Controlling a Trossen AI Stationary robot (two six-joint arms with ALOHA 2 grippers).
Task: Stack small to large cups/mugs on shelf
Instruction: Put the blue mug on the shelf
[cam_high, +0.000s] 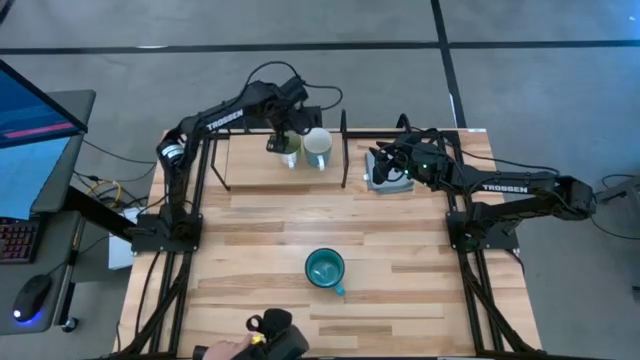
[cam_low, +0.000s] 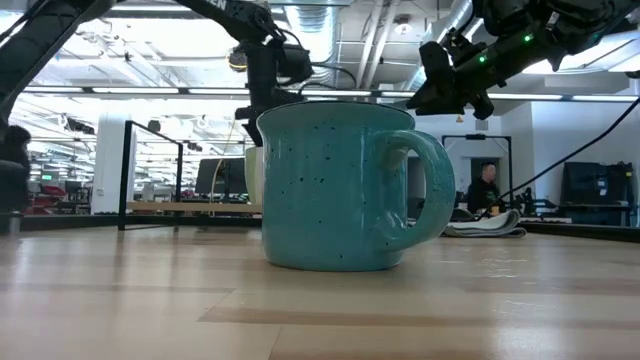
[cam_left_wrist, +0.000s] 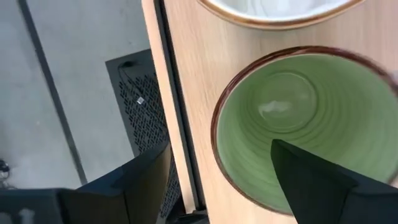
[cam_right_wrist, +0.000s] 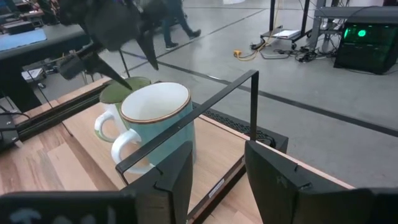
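Reaching over the shelf at the far edge of the table, the left gripper was seen directly above the light green mug. In the left wrist view its fingers were spread, one set over the green mug's mouth and the other out past its wall, clear of it; whether the finger over the mouth touched the wall could not be told. The white mug was stood just beside the green one on the shelf board, both upright, and only the edge of its rim was shown in the left wrist view.

From the right wrist view the white mug was shown behind a black frame tube, with the green mug partly hidden behind it. The right gripper was held near the shelf's right end, over a grey folded cloth, with its fingers parted and nothing between them.

The teal blue mug was left upright on the tabletop, well apart from the shelf, near the table's middle toward the front; in the low view it filled the foreground with its handle turned to the picture's right.
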